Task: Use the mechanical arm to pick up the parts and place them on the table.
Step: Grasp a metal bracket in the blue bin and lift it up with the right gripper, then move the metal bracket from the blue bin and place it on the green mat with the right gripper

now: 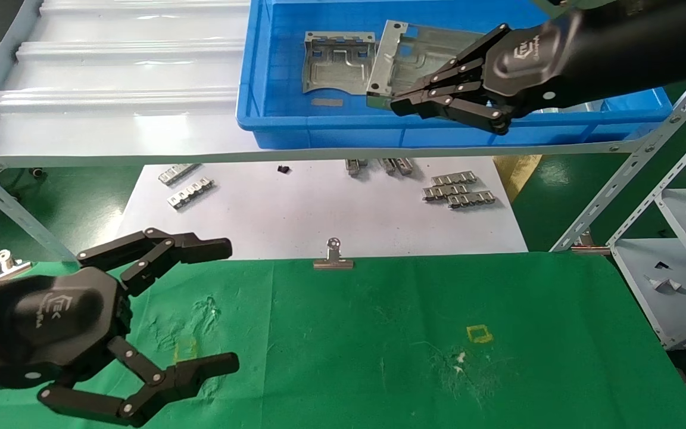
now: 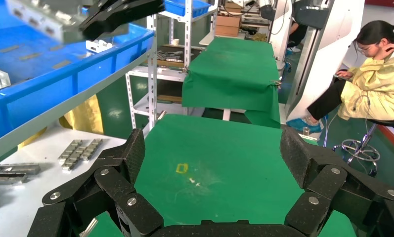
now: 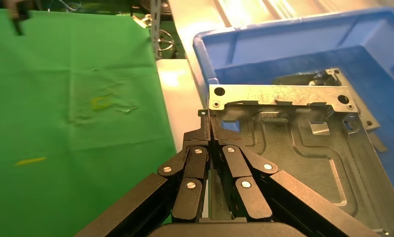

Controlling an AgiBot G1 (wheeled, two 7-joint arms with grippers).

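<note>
R arm reaches in from the right over the blue bin [image 1: 271, 128], wrist low & slanted, right tool [image 1: 399, 102] pointing toward the bin's front-left. Its fingers are pinched tight on the near edge of one part [image 1: 402, 56], a stamped bracket tilted up off the bin floor, raised edge w/ two holes facing away from the arm. 2nd part [image 1: 338, 62] lies flat on the bin floor just beside it, farther from the arm. White logo on the tool's back; letters too small to read.

L arm parked below the bin, over the near-left corner of the table [image 1: 414, 333]; left tool [image 1: 224, 304] spread wide, nothing in it. Same white logo, text not legible.

Ridged strips [image 1: 457, 189] on the white sheet [image 1: 319, 208] below the bin; binder clip [image 1: 333, 257] at the table's far edge.
</note>
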